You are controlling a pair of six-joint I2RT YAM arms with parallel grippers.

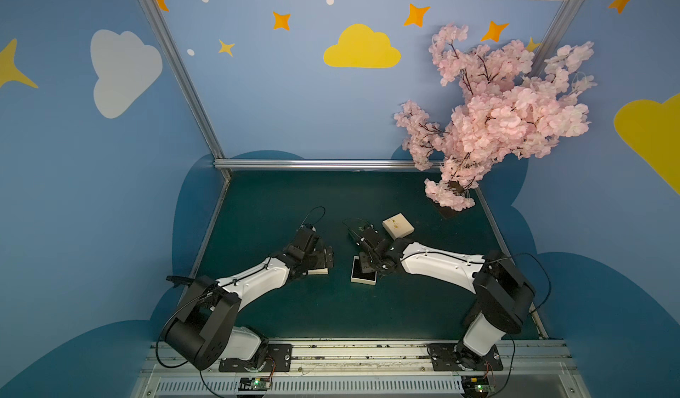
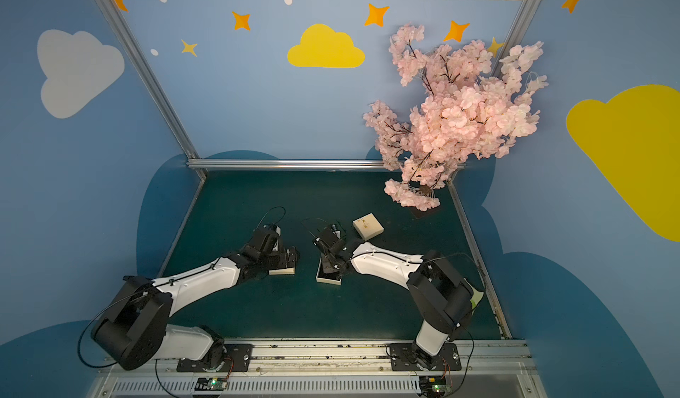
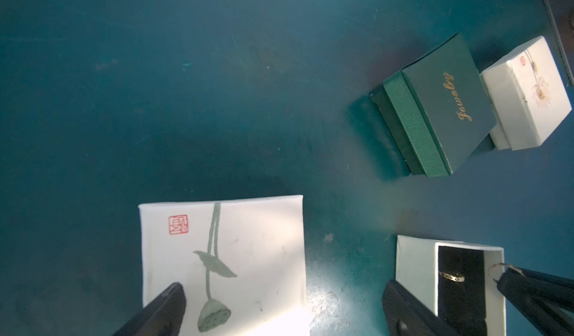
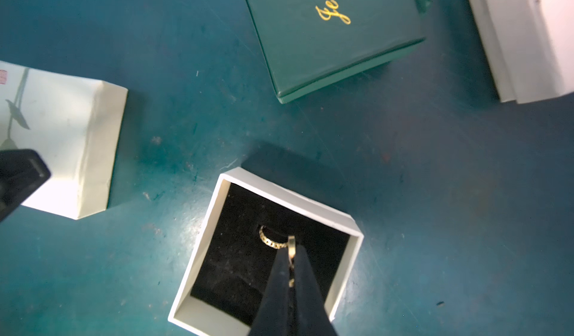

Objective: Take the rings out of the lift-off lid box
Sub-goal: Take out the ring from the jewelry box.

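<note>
Ring (image 4: 291, 247), thin plain hoop, pinched edge-on in right gripper (image 4: 290, 256). Jaws clamped tight on it, over open box (image 4: 292, 202). Second ring (image 4: 269, 239), perforated band, sits in black foam slot inside box. Left gripper (image 3: 284, 291) spread wide, gripping nothing, hangs over lid (image 3: 223, 250) lying beside box. Lid is white card with lotus-pod print and red seal stamp. Past box: green ribbed case (image 3: 441, 101), gold script "Jewelry", and next to it closed white carton (image 3: 528, 101).
</note>
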